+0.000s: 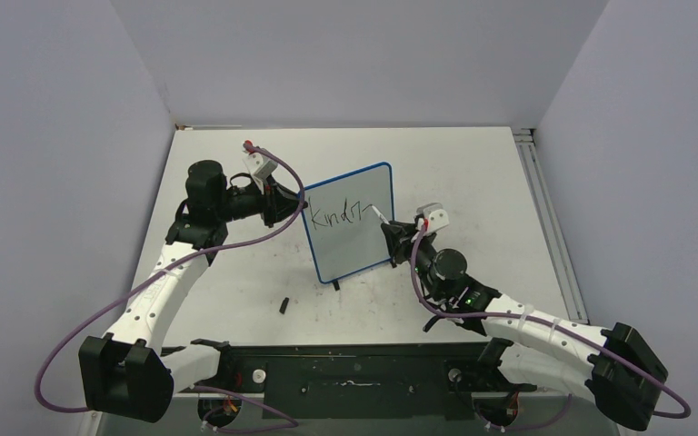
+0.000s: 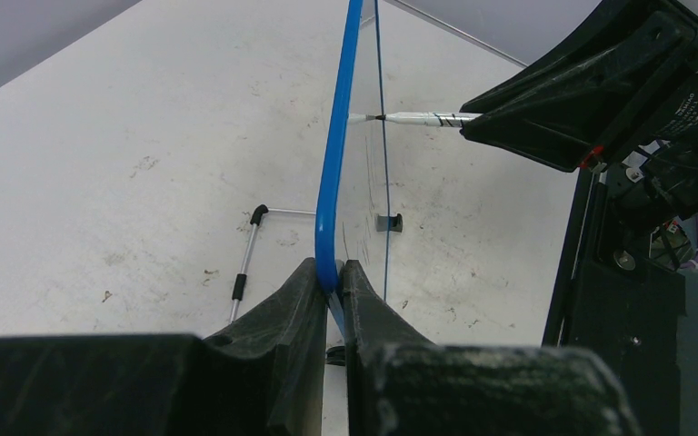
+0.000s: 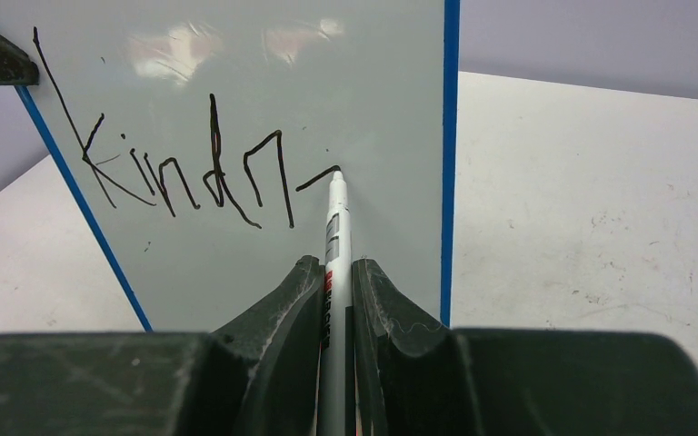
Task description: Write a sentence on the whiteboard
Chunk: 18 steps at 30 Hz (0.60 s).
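The whiteboard [image 1: 354, 245], white with a thin blue frame, stands upright at mid-table. My left gripper [image 1: 298, 202] is shut on its left edge; the left wrist view shows the blue frame [image 2: 332, 182] pinched between the fingers of that gripper [image 2: 334, 272]. My right gripper [image 1: 391, 232] is shut on a white marker [image 3: 334, 236]. The marker's tip rests on the board face [image 3: 373, 91]. The sentence [image 3: 173, 173] reads "Kindn" in black, followed by a short stroke that ends at the tip. From the left wrist the marker [image 2: 418, 119] meets the board from the right.
A small black cap [image 1: 284, 305] lies on the table in front of the board. The board's wire foot [image 2: 247, 259] rests on the table behind it. Grey walls enclose the table on three sides, and a black base rail [image 1: 354, 372] runs along the near edge.
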{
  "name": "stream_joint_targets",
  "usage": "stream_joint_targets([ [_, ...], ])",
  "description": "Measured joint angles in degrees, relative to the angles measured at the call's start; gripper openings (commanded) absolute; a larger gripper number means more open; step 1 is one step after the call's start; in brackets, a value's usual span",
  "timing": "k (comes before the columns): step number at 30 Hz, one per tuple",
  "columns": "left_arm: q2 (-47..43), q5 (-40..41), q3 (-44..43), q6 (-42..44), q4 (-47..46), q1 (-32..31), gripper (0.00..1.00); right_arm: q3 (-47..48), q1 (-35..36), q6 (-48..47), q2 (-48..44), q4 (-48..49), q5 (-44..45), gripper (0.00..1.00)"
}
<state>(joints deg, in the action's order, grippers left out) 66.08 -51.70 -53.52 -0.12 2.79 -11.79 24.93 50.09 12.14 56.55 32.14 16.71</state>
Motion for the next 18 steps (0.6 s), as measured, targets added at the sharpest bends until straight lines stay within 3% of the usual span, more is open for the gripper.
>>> stream_joint_targets([
  [18, 0.04, 0.09, 0.00, 0.24, 0.00, 0.00, 0.00, 1.09, -0.20, -1.40, 1.46, 2.14, -2.36, 0.05],
])
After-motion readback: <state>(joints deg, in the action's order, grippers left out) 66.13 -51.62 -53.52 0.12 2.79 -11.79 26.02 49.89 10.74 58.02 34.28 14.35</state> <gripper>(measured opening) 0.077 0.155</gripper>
